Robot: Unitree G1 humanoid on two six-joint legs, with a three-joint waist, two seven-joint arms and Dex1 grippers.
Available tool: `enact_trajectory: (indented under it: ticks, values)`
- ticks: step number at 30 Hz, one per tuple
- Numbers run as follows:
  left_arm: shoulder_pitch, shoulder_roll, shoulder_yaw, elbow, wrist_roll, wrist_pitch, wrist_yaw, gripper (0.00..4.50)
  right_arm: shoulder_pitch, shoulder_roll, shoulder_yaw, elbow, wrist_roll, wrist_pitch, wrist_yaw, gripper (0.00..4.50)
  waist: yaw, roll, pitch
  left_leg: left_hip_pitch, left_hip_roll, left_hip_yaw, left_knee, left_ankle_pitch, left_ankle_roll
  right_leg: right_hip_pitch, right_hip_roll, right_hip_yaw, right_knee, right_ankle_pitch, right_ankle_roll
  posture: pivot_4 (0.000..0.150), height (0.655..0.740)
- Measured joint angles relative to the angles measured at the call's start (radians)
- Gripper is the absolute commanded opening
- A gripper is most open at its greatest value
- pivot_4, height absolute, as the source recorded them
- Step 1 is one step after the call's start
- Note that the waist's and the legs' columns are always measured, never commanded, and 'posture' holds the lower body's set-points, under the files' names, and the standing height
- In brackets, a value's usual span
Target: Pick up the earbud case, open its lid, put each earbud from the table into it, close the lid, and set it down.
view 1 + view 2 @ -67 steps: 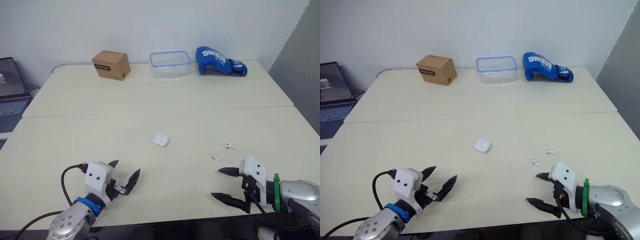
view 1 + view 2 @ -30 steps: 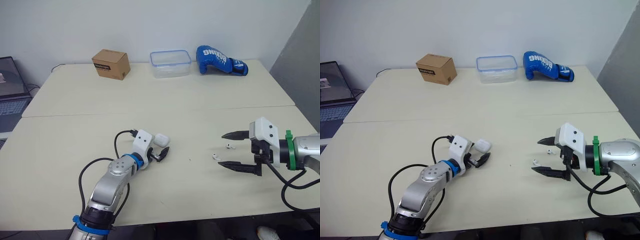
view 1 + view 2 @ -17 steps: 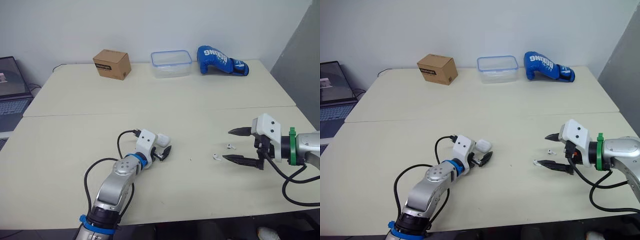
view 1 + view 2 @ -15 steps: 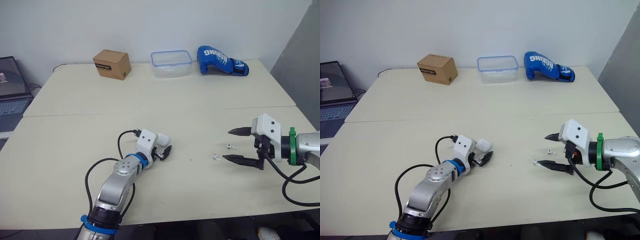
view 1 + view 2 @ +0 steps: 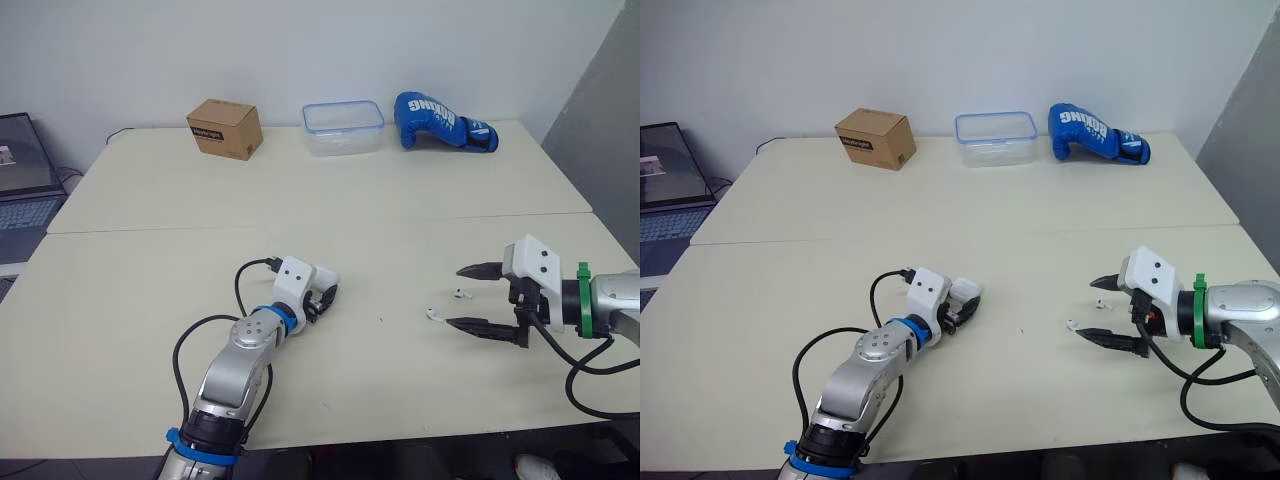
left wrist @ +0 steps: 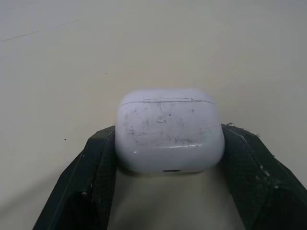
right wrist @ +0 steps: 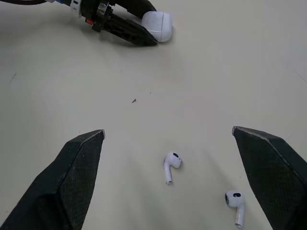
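The white earbud case [image 6: 169, 129] lies on the table near its middle, lid closed. My left gripper [image 5: 322, 297] is shut on it, and both black fingers [image 6: 91, 167] press its sides. Two white earbuds lie loose on the table to the right, one [image 5: 459, 293] farther and one [image 5: 431, 313] nearer. My right gripper [image 5: 457, 297] hovers open just right of them, with the farther earbud [image 7: 235, 200] between its spread fingers and the nearer earbud [image 7: 170, 164] just ahead of the tips.
Along the table's far edge stand a cardboard box [image 5: 224, 128], a clear plastic container [image 5: 343, 127] and a blue boxing glove [image 5: 440, 120]. A laptop [image 5: 22, 170] sits off the table's left side.
Both arms reached forward from the table's near edge. My left gripper came around the case and closed on it in the last half second. The right gripper settled by the earbuds.
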Motion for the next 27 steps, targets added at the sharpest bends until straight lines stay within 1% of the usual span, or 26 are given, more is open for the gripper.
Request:
enact_trajectory:
  ticks: [5, 7, 11, 15, 16, 20, 23, 24, 27]
  values:
    - [0.004, 0.024, -0.002, 0.000, 0.011, -0.021, -0.014, 2.77, -0.004, 0.002, 0.000, -0.006, 0.004, 0.005, -0.001, 4.50, -0.001, 0.000, 0.000, 0.000, 0.000, 0.000, 0.000, 0.000, 0.000, 0.000, 0.000, 0.000, 0.000, 0.000, 0.000, 0.150, 0.7400]
    - [0.017, 0.067, -0.004, -0.011, 0.013, -0.047, -0.045, 2.77, -0.029, 0.011, -0.001, -0.007, 0.025, 0.034, -0.006, 4.50, -0.002, 0.000, 0.000, 0.000, 0.000, 0.000, -0.001, 0.000, -0.001, -0.001, 0.000, 0.000, 0.000, 0.000, 0.000, 0.150, 0.7400]
    - [0.022, 0.187, 0.010, -0.077, 0.010, -0.121, -0.148, 2.77, -0.137, 0.037, -0.001, 0.003, 0.127, 0.177, -0.036, 4.50, -0.008, 0.000, 0.001, 0.000, 0.001, 0.000, -0.001, 0.000, 0.000, -0.001, 0.000, 0.000, 0.000, 0.000, 0.000, 0.150, 0.7400]
    - [-0.037, 0.305, 0.024, -0.100, 0.014, -0.264, -0.256, 2.77, -0.243, 0.111, -0.002, 0.048, 0.259, 0.363, -0.095, 4.50, -0.004, 0.000, 0.002, -0.002, 0.000, 0.000, -0.001, 0.000, 0.000, -0.002, 0.000, 0.000, -0.001, 0.000, 0.000, 0.150, 0.7400]
    - [-0.060, 0.319, 0.028, -0.101, 0.013, -0.297, -0.276, 2.77, -0.258, 0.129, -0.002, 0.057, 0.288, 0.398, -0.109, 4.50, -0.002, 0.000, 0.002, -0.002, 0.000, 0.000, -0.001, 0.000, 0.000, -0.002, 0.000, 0.000, -0.001, 0.000, 0.000, 0.150, 0.7400]
    - [-0.167, 0.351, 0.050, -0.100, -0.004, -0.416, -0.361, 2.77, -0.359, 0.214, -0.010, 0.125, 0.405, 0.565, -0.186, 4.50, -0.002, 0.000, 0.002, -0.005, 0.000, -0.001, -0.001, 0.000, -0.001, -0.005, 0.000, -0.001, -0.001, 0.000, 0.000, 0.150, 0.7400]
    - [-0.240, 0.356, 0.048, -0.085, -0.008, -0.494, -0.415, 2.77, -0.436, 0.283, -0.027, 0.188, 0.468, 0.657, -0.259, 4.50, -0.003, 0.000, 0.002, -0.011, 0.000, 0.000, 0.000, 0.002, -0.003, -0.012, 0.000, -0.001, 0.000, 0.000, -0.001, 0.150, 0.7400]
    - [-0.255, 0.358, 0.047, -0.078, -0.008, -0.510, -0.427, 2.77, -0.454, 0.300, -0.035, 0.201, 0.483, 0.675, -0.275, 4.50, -0.004, 0.000, 0.002, -0.014, 0.000, 0.000, 0.000, 0.002, -0.003, -0.016, 0.000, 0.000, 0.002, 0.000, -0.001, 0.150, 0.7400]
    - [-0.288, 0.360, 0.041, -0.060, -0.006, -0.557, -0.460, 2.77, -0.502, 0.340, -0.060, 0.237, 0.535, 0.742, -0.330, 4.50, -0.007, 0.000, 0.002, -0.016, 0.000, 0.000, 0.000, 0.002, -0.003, -0.019, 0.000, -0.001, 0.001, 0.000, -0.001, 0.150, 0.7400]
